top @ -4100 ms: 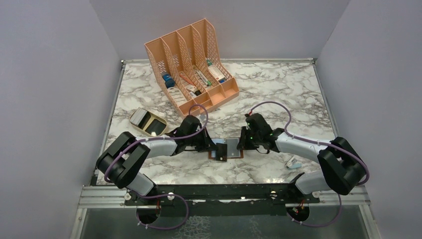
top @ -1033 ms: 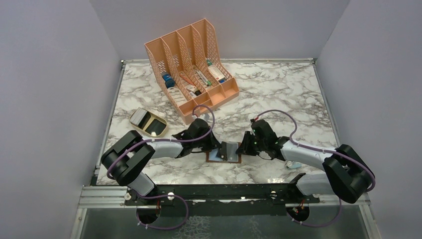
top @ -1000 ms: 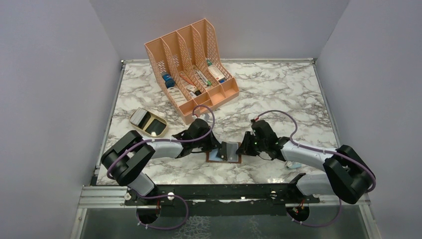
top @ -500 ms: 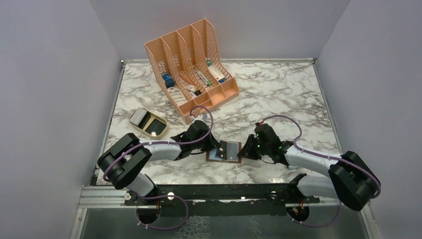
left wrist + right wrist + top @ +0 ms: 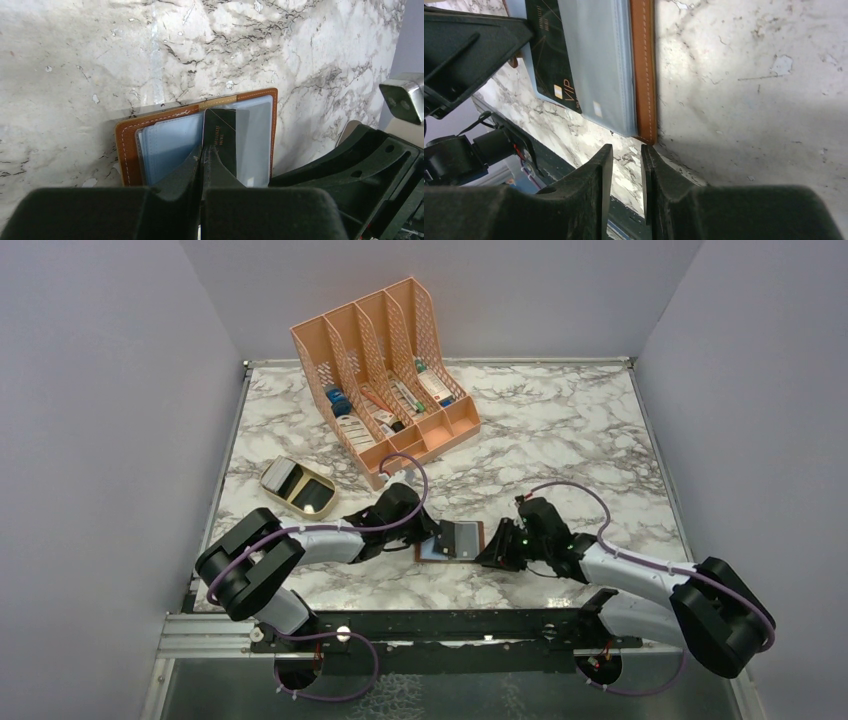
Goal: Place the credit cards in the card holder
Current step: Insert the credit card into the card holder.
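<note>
The card holder (image 5: 450, 543) is a brown wallet lying open on the marble, with pale blue-grey clear pockets inside (image 5: 165, 145). My left gripper (image 5: 202, 156) is shut on a dark card with gold lettering (image 5: 222, 132), whose far end lies in the wallet's pockets. The right wrist view shows the same black card marked VIP (image 5: 551, 60) beside a clear pocket and the wallet's brown edge (image 5: 643, 65). My right gripper (image 5: 623, 152) is just off the wallet's near corner, its jaws a narrow gap apart and empty. In the top view it is to the wallet's right (image 5: 490, 553). No other card shows.
A peach slotted desk organizer (image 5: 385, 365) with small items stands at the back. An open tan case (image 5: 296, 487) lies at the left. My left arm's black body (image 5: 464, 40) crowds the wallet's left side. The black rail (image 5: 450, 625) runs along the near edge.
My right gripper has drawn back from the wallet's right edge toward the near right. The raised pocket and card now lie flatter. My left gripper stays at the wallet with the card.
</note>
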Tool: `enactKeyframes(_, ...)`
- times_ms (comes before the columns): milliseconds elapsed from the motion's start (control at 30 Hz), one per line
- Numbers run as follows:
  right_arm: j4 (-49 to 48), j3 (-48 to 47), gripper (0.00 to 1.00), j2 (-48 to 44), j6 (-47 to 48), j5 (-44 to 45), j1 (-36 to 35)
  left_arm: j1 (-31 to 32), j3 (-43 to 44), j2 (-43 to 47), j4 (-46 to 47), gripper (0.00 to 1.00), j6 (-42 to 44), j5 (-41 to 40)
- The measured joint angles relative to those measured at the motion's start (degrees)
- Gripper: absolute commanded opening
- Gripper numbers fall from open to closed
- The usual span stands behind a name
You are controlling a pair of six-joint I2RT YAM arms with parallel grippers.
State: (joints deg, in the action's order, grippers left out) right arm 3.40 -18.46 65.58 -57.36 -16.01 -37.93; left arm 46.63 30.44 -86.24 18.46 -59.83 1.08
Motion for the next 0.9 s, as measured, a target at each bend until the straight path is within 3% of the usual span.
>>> enactKeyframes(267,-2.56,2.34,0.24,0.15,-1.4,-0.85,0.0,0.35,0.0,0.09,0.07,0.0,0.13,-1.16)
enactKeyframes(433,0.15,0.42,0.36,0.09,0.2,-0.81,0.0,0.39,0.0,0.09,0.17,0.0,0.17,-1.38)
enactKeyframes(600,2.82,-3.37,0.37,-0.98,3.89,-0.24,0.0,0.72,0.0,0.09,0.39,0.0,0.85,-1.42)
enactKeyframes(900,7.02,-12.81,0.33,10.56,11.58,0.87,0.0,0.74,0.0,0.09,0.44,0.0,1.53,-1.4)
